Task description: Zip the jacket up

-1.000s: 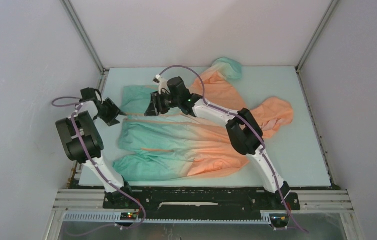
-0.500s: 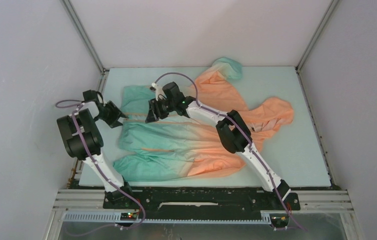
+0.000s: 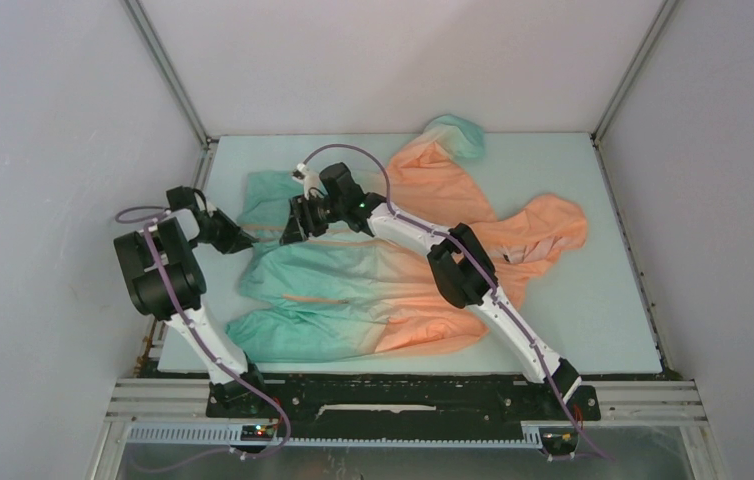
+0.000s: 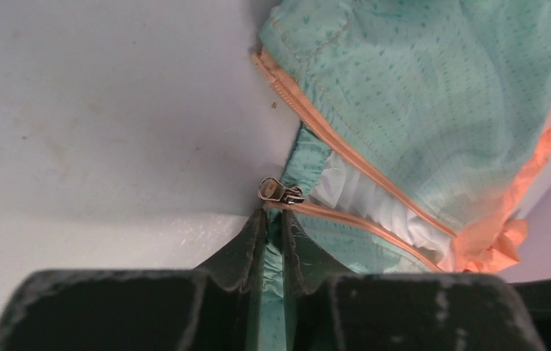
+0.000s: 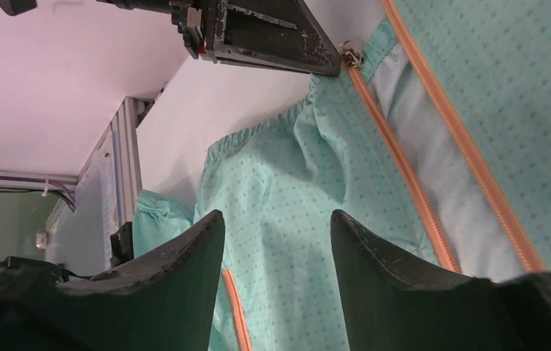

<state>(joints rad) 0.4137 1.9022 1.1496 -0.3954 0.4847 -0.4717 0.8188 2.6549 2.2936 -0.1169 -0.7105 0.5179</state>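
Jacket (image 3: pixel 373 285) lies flat across the table (image 3: pixel 593 300). Its teal hem (image 3: pixel 258 280) is toward the left edge and its orange hood (image 3: pixel 553 225) is to the right. One sleeve (image 3: pixel 448 138) reaches the far edge; the other sleeve (image 3: pixel 283 335) lies along the near edge.

Front zip is unfastened. In the left wrist view two orange zip tapes (image 4: pixel 346 150) spread apart from the hem end, with white lining showing between them.

Left gripper (image 4: pixel 272 238) is pinched narrow on the teal hem, cloth clamped between its fingers. The metal zip slider (image 4: pixel 280 192) sits just past the fingertips, at the foot of the nearer tape.

Right gripper (image 5: pixel 276 241) is spread wide and holds nothing. It hovers over teal cloth beside the tapes, with the left gripper just ahead of it.

Edges: the hem stops near the left table edge, leaving only a narrow bare strip there. There is broader bare tabletop right of the hood and along the far side right of the sleeve. Enclosure walls stand close on three sides.
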